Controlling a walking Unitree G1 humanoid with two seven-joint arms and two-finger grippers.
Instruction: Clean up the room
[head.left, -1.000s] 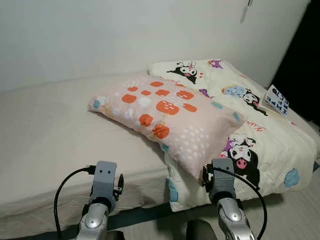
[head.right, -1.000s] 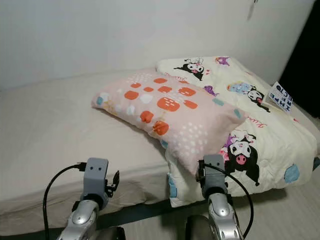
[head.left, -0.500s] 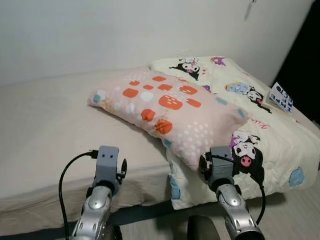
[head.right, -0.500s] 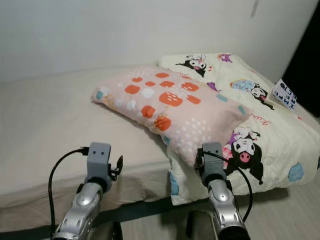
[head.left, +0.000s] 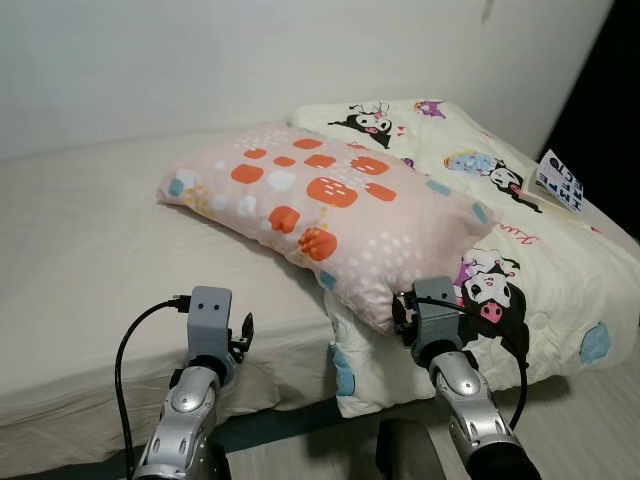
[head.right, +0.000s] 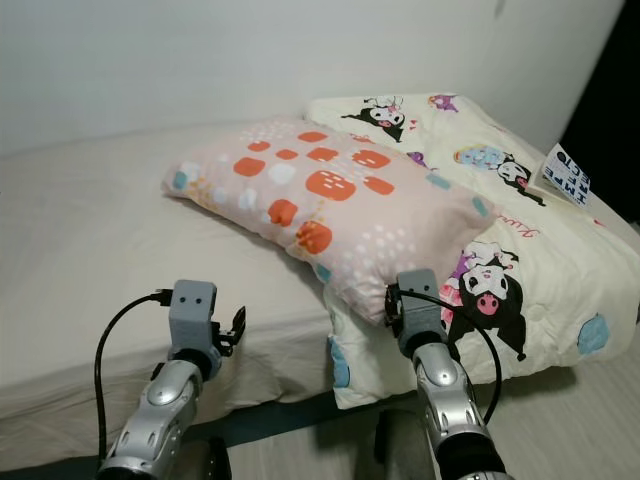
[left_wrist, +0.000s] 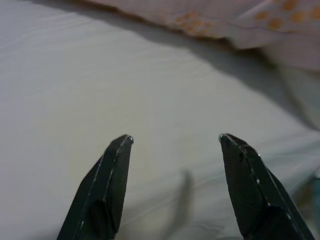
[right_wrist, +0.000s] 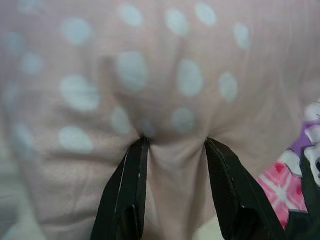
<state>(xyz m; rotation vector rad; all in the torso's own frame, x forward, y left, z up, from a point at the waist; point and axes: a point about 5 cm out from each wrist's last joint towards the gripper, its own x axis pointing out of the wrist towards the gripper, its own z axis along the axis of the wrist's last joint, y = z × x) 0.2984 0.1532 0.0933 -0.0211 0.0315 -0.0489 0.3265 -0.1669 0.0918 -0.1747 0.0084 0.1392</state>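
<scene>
A pink pillow (head.left: 330, 210) with orange and white spots lies slanted on the bed, its near corner hanging over the cartoon-print blanket (head.left: 520, 250). My right gripper (right_wrist: 175, 142) is at that near corner, and its black fingers (right_wrist: 131, 190) pinch a bunched fold of the pillow's fabric. In the eye views the right wrist (head.left: 433, 310) sits just under the pillow's edge. My left gripper (left_wrist: 175, 137) is open, hovering over the bare beige sheet (left_wrist: 125, 90) near the mattress's front edge, with the pillow beyond it.
The bed (head.left: 90, 240) runs along a white wall. A small printed booklet (head.left: 560, 182) lies on the blanket at the far right. Light floor (head.left: 590, 420) shows at the right, below the hanging blanket. A dark doorway stands behind the bed's right end.
The view has shifted a little. My right arm has reached forward, so its gripper now meets the pillow's near corner. The left arm has lowered slightly over the sheet.
</scene>
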